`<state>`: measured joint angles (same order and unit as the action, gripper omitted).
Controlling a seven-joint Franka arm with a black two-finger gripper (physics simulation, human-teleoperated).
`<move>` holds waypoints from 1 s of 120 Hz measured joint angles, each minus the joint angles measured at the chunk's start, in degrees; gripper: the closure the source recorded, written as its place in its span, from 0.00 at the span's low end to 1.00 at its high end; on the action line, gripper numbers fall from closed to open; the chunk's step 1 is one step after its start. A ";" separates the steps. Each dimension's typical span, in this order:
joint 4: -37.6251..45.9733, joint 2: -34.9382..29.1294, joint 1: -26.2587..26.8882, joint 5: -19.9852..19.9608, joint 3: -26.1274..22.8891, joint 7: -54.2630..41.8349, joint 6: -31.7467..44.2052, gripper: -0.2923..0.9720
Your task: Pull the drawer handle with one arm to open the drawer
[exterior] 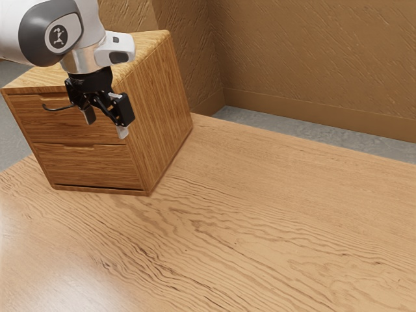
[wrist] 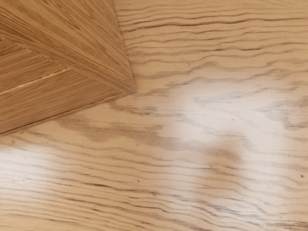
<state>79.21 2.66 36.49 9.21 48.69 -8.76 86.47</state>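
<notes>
Wooden cabinet [exterior: 153, 104] stands on the surface [exterior: 273, 221], at the exterior view's left. Two drawers, both fronts flush with the carcass: upper drawer [exterior: 39, 123] shut, lower drawer [exterior: 84, 166] shut. Dark drawer handle [exterior: 55, 108] sits on the upper front. The hand [exterior: 106, 123] hangs before that front, fingers spread and grasping nothing, just beside the handle's right end; contact cannot be told. The wrist view shows the cabinet's lower corner [wrist: 57, 62] meeting the surface [wrist: 202, 144].
</notes>
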 joint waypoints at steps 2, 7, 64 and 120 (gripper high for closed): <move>0.00 0.00 -0.01 -0.01 0.00 -0.01 -0.01 0.23; 0.00 0.00 -0.03 -0.05 0.00 -0.02 0.00 0.23; -8.93 -3.85 -4.03 -5.07 -0.93 -0.30 -0.57 0.23; 20.51 -25.65 3.36 -1.25 -6.92 -8.57 1.22 0.23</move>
<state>99.72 -22.99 39.85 7.96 41.76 -17.32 87.69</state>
